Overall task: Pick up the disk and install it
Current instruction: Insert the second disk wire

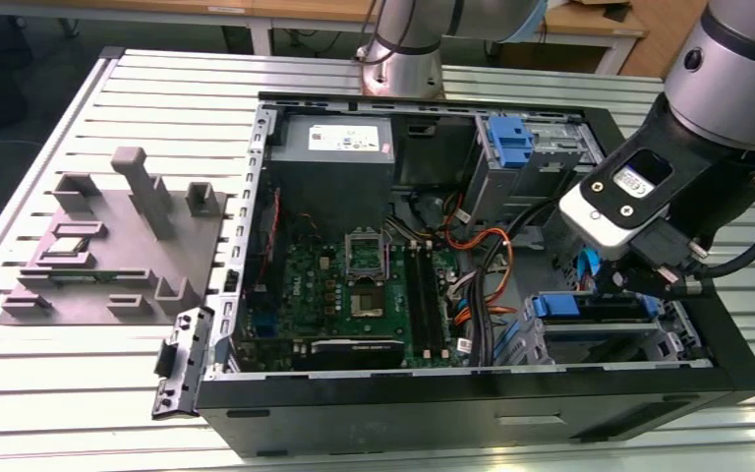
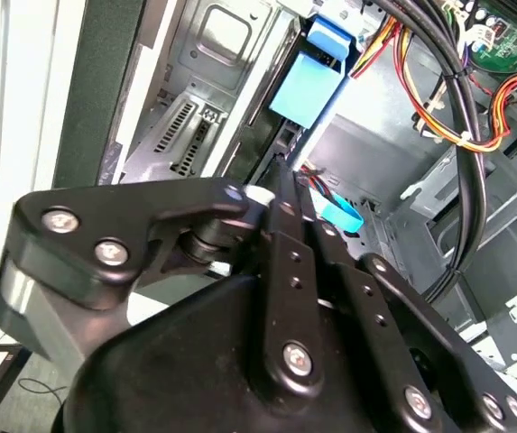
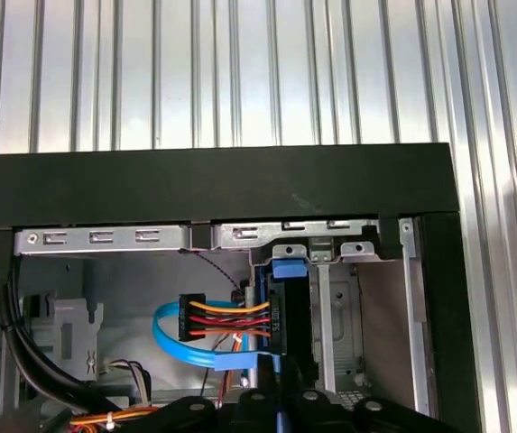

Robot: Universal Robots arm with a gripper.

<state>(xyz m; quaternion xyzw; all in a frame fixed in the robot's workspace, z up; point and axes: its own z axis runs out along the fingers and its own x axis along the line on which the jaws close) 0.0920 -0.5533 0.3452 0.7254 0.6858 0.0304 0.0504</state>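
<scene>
The hand (image 1: 640, 280) is lowered into the open computer case (image 1: 483, 413), its gripper nearly shut at the disk (image 3: 281, 316) standing edge-up in its bay.

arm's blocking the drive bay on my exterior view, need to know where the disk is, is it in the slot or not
observer: in the first wrist view the blue-framed disk stands on edge inside the metal drive cage, beside the case's black wall.
operator: where's the gripper relative to it
observer: the gripper sits right at the disk's near edge; whether it grips it I cannot tell.
operator: any cables in the way
observer: a blue flat cable and red, orange and black wires run up to the disk's side.
</scene>
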